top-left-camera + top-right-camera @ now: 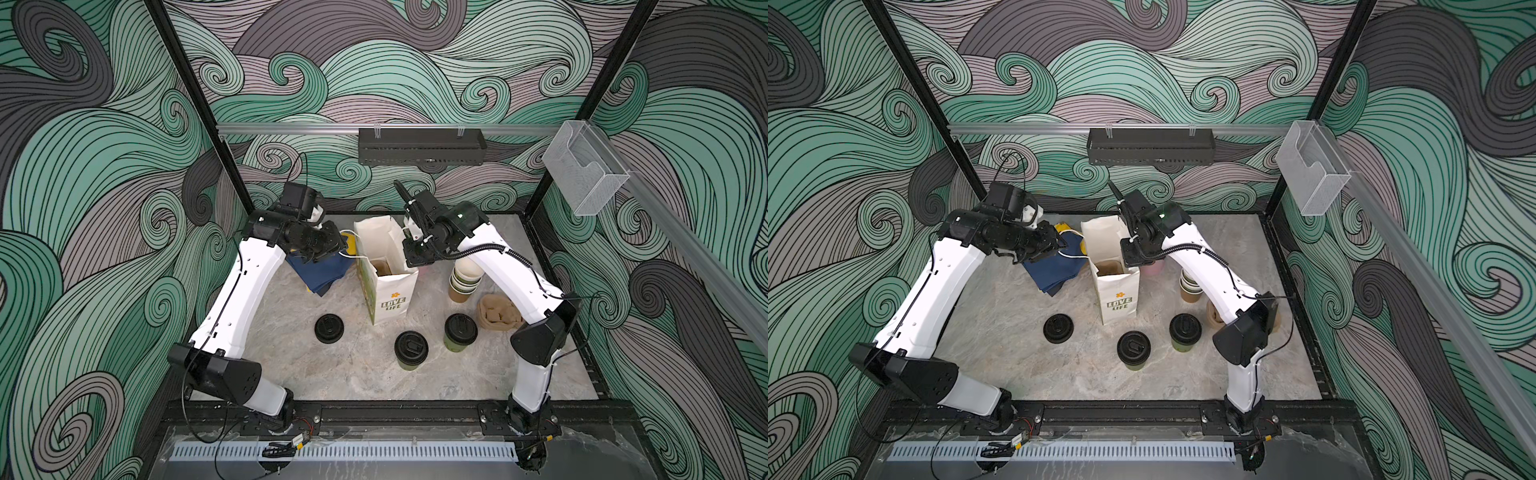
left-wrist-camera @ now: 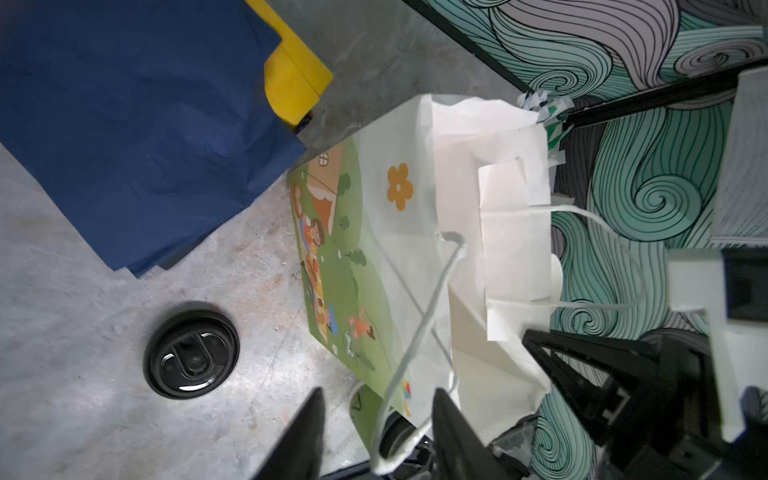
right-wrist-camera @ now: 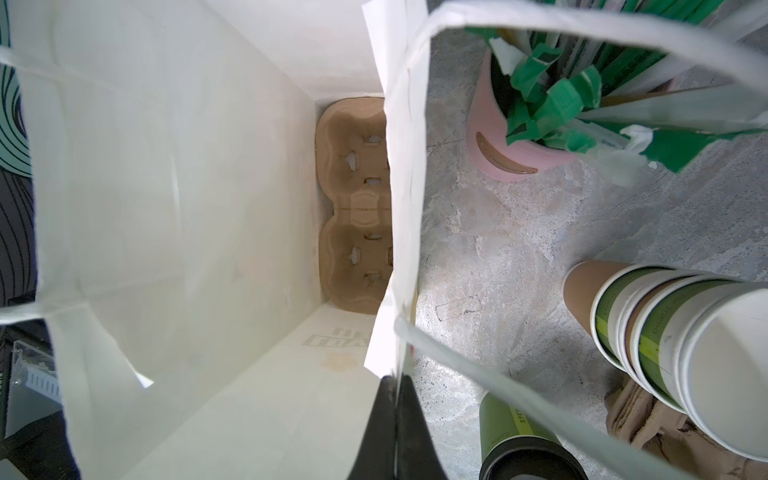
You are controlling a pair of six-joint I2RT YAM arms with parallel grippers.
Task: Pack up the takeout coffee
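Two takeout coffees stand upright on the worktop (image 1: 374, 374) toward its front, outside the bag. The nearer coffee (image 1: 410, 351) is close to the middle, and the other coffee (image 1: 460, 332) is just to its right and slightly farther back. They are not touching, and each has a black sip lid on. To their left a loose black lid (image 1: 328, 328) lies flat. Behind these the white paper bag (image 1: 392, 286) stands open, with a brown cup carrier (image 3: 353, 203) lying on its floor. The right pincer (image 3: 395, 380) is closed together on the bag's right-hand rim. The left pincer (image 2: 377, 392) hangs at the bag's left side with its fingers apart. The bag's string handle (image 2: 419, 324) loops through the gap between them, and I cannot tell whether it touches either finger. Right of the bag, a pile of brown carriers (image 1: 496, 316) lies partly under the right arm. Just behind it stands a leaning stack of lidless cups (image 1: 465, 278). Left of the bag lie folded blue sheets (image 1: 320, 274) with a yellow sheet (image 2: 295, 83) showing at their far edge. Farthest back, a pink cup (image 3: 494, 137) holds green-wrapped sticks.
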